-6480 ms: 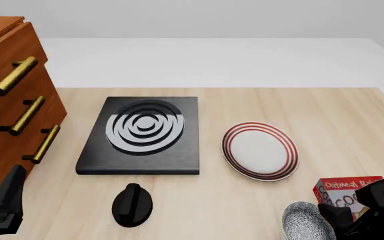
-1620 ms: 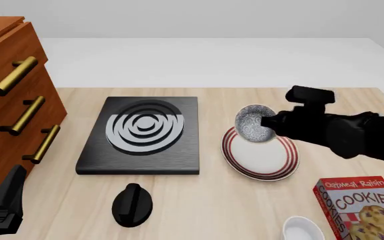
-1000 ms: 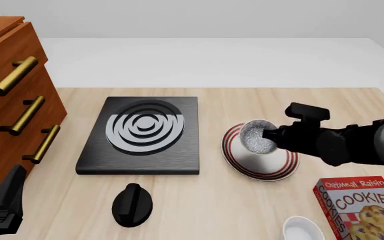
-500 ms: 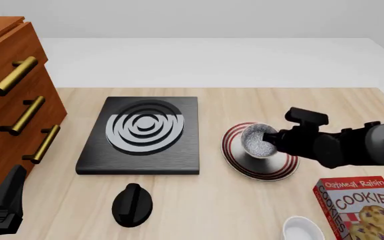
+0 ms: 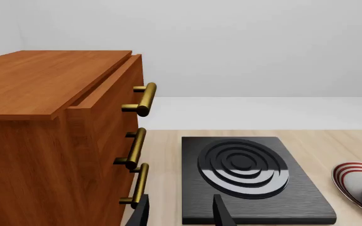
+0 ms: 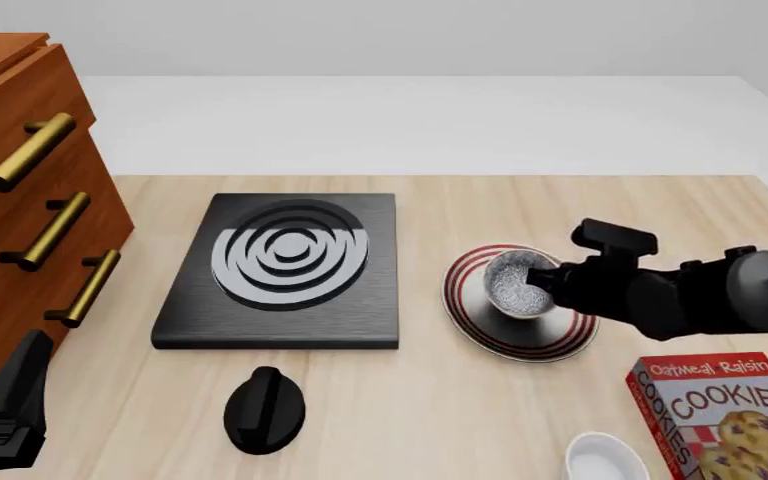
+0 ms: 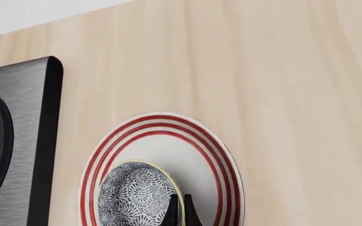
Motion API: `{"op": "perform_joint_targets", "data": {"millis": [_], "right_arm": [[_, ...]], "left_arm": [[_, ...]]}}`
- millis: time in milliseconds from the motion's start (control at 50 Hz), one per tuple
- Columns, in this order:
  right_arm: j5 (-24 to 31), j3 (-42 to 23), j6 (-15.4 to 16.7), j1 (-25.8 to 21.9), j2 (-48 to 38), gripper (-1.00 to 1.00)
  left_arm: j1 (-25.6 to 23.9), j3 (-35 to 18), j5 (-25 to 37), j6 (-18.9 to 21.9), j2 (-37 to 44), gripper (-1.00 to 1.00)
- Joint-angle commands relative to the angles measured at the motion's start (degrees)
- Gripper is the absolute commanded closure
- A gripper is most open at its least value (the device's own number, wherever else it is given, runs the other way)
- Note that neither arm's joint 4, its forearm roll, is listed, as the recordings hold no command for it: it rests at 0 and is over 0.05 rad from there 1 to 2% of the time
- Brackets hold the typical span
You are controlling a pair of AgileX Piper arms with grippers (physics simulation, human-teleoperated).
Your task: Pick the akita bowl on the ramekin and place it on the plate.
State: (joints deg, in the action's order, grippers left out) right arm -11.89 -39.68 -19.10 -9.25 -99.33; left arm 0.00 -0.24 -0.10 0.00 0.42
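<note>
Bare table [image 6: 704,220] beyond plate [image 6: 471,325]

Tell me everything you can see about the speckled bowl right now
The akita bowl is small, round and looks ceramic, with a dense black-and-white speckle inside and out and a pale rim. It sits over the red-ringed plate, tilted so its opening faces partly toward the camera. The right gripper pinches its rim, fingers nearly closed. Whether its base already touches the plate cannot be told. Nothing else touches it.

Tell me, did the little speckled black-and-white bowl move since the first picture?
Yes. The speckled black-and-white bowl went from the table's near edge, beside the cookie box, forward onto the round red-ringed white plate, with the right pincer gripping its rim.
</note>
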Motion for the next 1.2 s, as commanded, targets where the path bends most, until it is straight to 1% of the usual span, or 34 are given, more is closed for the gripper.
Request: {"op": "perform_joint_targets", "data": {"millis": [20, 160, 180, 200, 220, 240, 260, 280, 320, 340, 500, 620, 660, 680, 720, 780, 800, 840, 860, 880, 900, 920, 960, 980, 1000, 1020, 1040, 1060, 1100, 1120, 1140, 1160, 1180, 1200], "right_arm": [[-0.38, -0.09, -0.35, 0.26, -0.2, 1.0], [-0.62, 0.08, -0.1, 0.16, 0.24, 1.0], [-0.7, 0.04, -1.33, 0.45, 0.08, 1.0], [-0.67, 0.16, -1.21, 0.19, 0.45, 1.0], [-0.52, 0.25, -1.47, 0.05, 0.73, -1.0], [-0.61, 0.48, -2.0, -0.31, 0.96, -1.0], [-0.59, 0.58, -1.66, -0.53, 1.43, -1.0], [-0.71, 0.68, -2.8, -0.48, 1.23, -1.0], [-0.65, 0.63, -2.31, -0.48, 1.43, -1.0], [-0.84, 0.96, -3.09, -0.84, 1.61, -1.0], [-1.01, 1.53, -3.55, -1.17, 2.57, -1.0], [-0.39, 2.41, -3.73, -0.77, 4.96, -1.0], [0.91, 3.11, -3.66, -0.43, 8.29, -1.0], [1.9, 3.3, -2.68, -0.24, 10.33, -1.0], [2.44, 3.38, -2.93, 0.26, 11.23, -1.0], [4.38, 4.07, -2.81, 1.04, 15.38, -1.0], [5.63, 4.71, -1.91, 0.1, 18.65, -1.0], [7.77, 4.61, -1.47, 1.32, 21.89, -1.0], [9.62, 4.93, -0.6, 0.15, 25.78, -1.0], [10.92, 4.79, -0.33, 0.64, 27.49, -1.0], [12.31, 4.02, 1.88, 2.97, 28.68, -1.0], [14.37, 4.21, 3.61, 2.33, 32.37, -1.0], [16.83, 4.4, 2.77, 3.24, 36.39, -1.0], [19.68, 4.0, 5.04, 2.93, 40.54, -1.0], [21.39, 3.72, 5.46, 3.46, 42.96, -1.0], [23.81, 3.51, 4.84, 3.84, 46.25, -1.0], [25.74, 3.22, 5.9, 3.34, 48.76, -1.0], [28.21, 2.61, 7.48, 4.17, 52.11, -1.0], [31.39, 2.08, 7.27, 3.79, 56.18, -1.0], [33.6, 1.43, 7.97, 4.03, 59.28, -1.0], [33.65, 1.42, 7.97, 4.03, 59.31, -1.0], [36.54, 0.64, 9.44, 3.66, 63.08, -1.0], [36.6, 0.63, 9.45, 3.66, 63.13, -1.0], [38.37, 0.11, 9.89, 3.84, 65.62, -1.0]], "left_arm": [[0.0, 0.0, 0.0, 0.0, 0.0, -1.0], [0.0, 0.0, 0.0, 0.0, 0.0, -1.0], [0.0, 0.0, 0.0, 0.0, 0.0, -1.0], [0.0, 0.0, 0.0, 0.0, 0.0, -1.0], [0.0, 0.0, 0.0, 0.0, 0.0, -1.0], [0.0, 0.0, 0.0, 0.0, 0.0, -1.0], [0.0, 0.0, 0.0, 0.0, 0.0, -1.0], [0.0, 0.0, 0.0, 0.0, 0.0, -1.0], [0.0, 0.0, 0.0, 0.0, 0.0, -1.0], [0.0, 0.0, 0.0, 0.0, 0.0, -1.0], [0.0, 0.0, 0.0, 0.0, 0.0, -1.0], [0.0, 0.0, 0.0, 0.0, 0.0, -1.0], [0.0, 0.0, 0.0, 0.0, 0.0, -1.0], [0.0, 0.0, 0.0, 0.0, 0.0, -1.0], [0.0, 0.0, 0.0, 0.0, 0.0, -1.0], [0.0, 0.0, 0.0, 0.0, 0.0, -1.0], [0.0, 0.0, 0.0, 0.0, 0.0, -1.0], [0.0, 0.0, 0.0, 0.0, 0.0, -1.0], [0.0, 0.0, 0.0, 0.0, 0.0, -1.0], [0.0, 0.0, 0.0, 0.0, 0.0, -1.0], [0.0, 0.0, 0.0, 0.0, 0.0, -1.0], [0.0, 0.0, 0.0, 0.0, 0.0, -1.0], [0.0, 0.0, 0.0, 0.0, 0.0, -1.0], [0.0, 0.0, 0.0, 0.0, 0.0, -1.0], [0.0, 0.0, 0.0, 0.0, 0.0, -1.0], [0.0, 0.0, 0.0, 0.0, 0.0, -1.0], [0.0, 0.0, 0.0, 0.0, 0.0, -1.0], [0.0, 0.0, 0.0, 0.0, 0.0, -1.0], [0.0, 0.0, 0.0, 0.0, 0.0, -1.0], [0.0, 0.0, 0.0, 0.0, 0.0, -1.0], [0.0, 0.0, 0.0, 0.0, 0.0, -1.0], [0.0, 0.0, 0.0, 0.0, 0.0, -1.0], [0.0, 0.0, 0.0, 0.0, 0.0, -1.0], [0.0, 0.0, 0.0, 0.0, 0.0, -1.0]]}}
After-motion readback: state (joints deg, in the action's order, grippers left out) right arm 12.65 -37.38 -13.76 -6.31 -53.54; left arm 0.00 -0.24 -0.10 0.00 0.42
